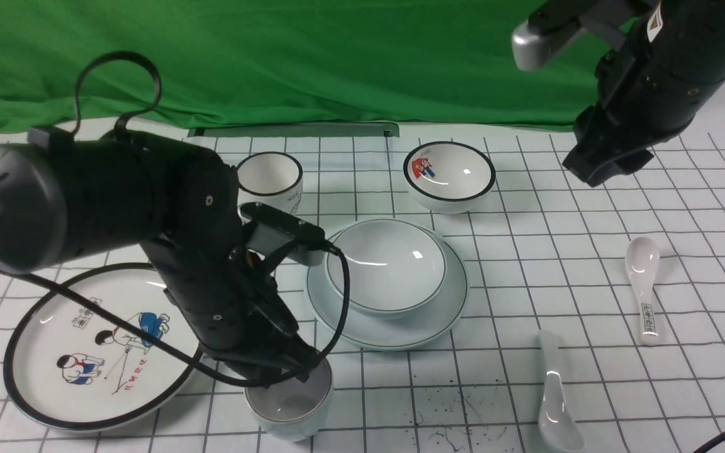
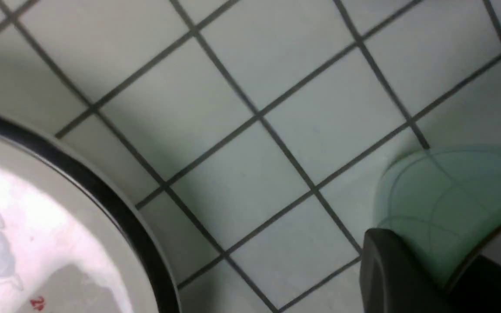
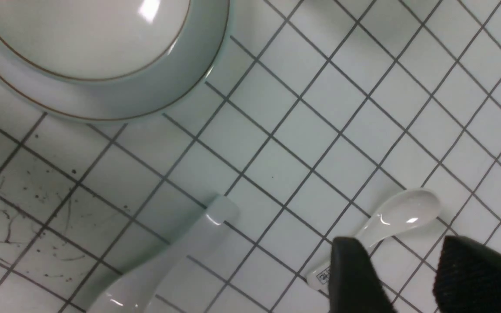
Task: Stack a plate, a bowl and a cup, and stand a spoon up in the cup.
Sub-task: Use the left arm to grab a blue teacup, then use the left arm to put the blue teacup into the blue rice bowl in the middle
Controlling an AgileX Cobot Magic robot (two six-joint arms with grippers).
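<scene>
The plain pale plate [image 1: 394, 333] is the landmark, lying flat on the gridded table [image 1: 494, 384]. The plain bowl [image 1: 387, 270] sits upright on it, touching. The plain cup [image 1: 296, 418] stands off the plate, on its near-left side, mouth upward. The left gripper [image 1: 281, 377] is pinching the cup's wall, with 1 finger inside the rim and 1 outside. The right gripper [image 3: 394, 256] is spread, its 2 fingers apart with nothing between them, raised above the table on the plate's far-right side.

The plain white spoon [image 1: 557, 409] lies on the near-right side of the plate, its bowl end toward the camera and its handle pointing away. Farther right of the plate is the printed spoon [image 1: 642, 270]. The cartoon plate [image 1: 41, 371] lies left of the plain plate. Beyond the plain plate are 2 black-rimmed things: the cartoon bowl [image 1: 463, 182] and, farther left, the black-rimmed cup [image 1: 268, 173], partly hidden by the left arm [image 1: 205, 251].
</scene>
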